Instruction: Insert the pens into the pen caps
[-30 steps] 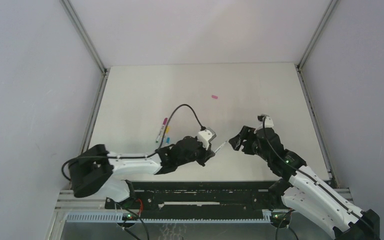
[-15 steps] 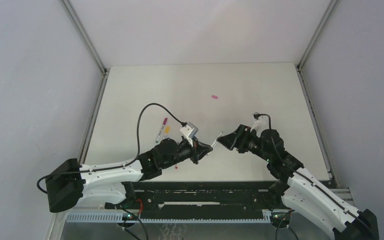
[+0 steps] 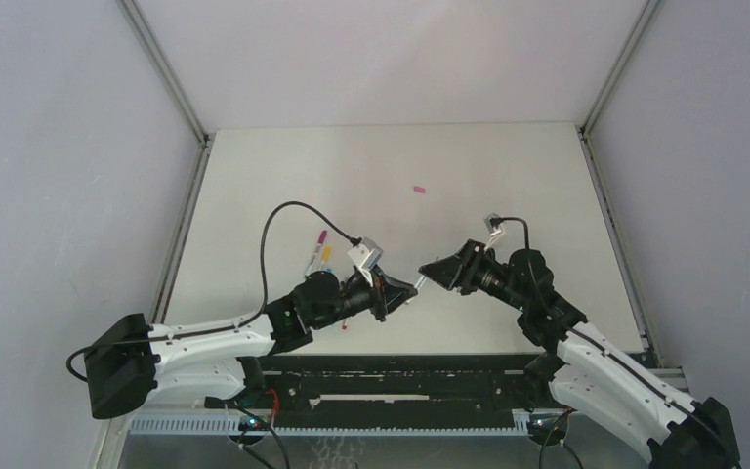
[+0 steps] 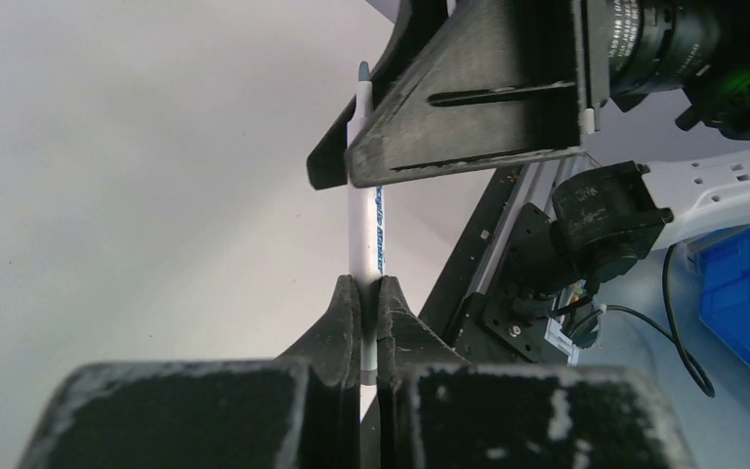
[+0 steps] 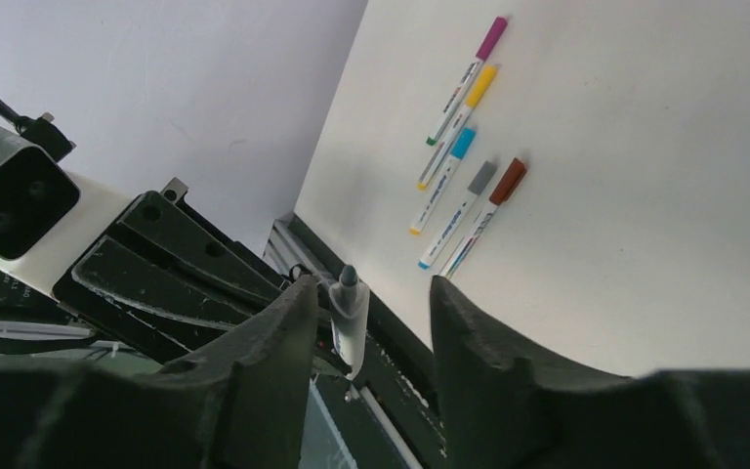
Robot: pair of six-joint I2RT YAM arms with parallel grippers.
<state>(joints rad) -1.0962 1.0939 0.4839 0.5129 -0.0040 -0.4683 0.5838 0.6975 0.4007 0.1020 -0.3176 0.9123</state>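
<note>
Apparently five capped pens (image 5: 439, 186) lie left; left gripper (image 4: 369, 288) pinches the sixth pen (image 4: 363, 234), right gripper (image 5: 366, 293) straddles it half-open, pink cap (image 3: 418, 189) lies far.

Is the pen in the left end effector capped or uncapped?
Uncapped: the pen ends in a bare grey nib with no cap over it; the left end effector grips its barrel.

White pen (image 4: 366, 234), blue lettering, grey tip

Bright, even light; soft shadows; wrist-view fingers (image 4: 337, 322) seemingly slightly blurred.
</note>
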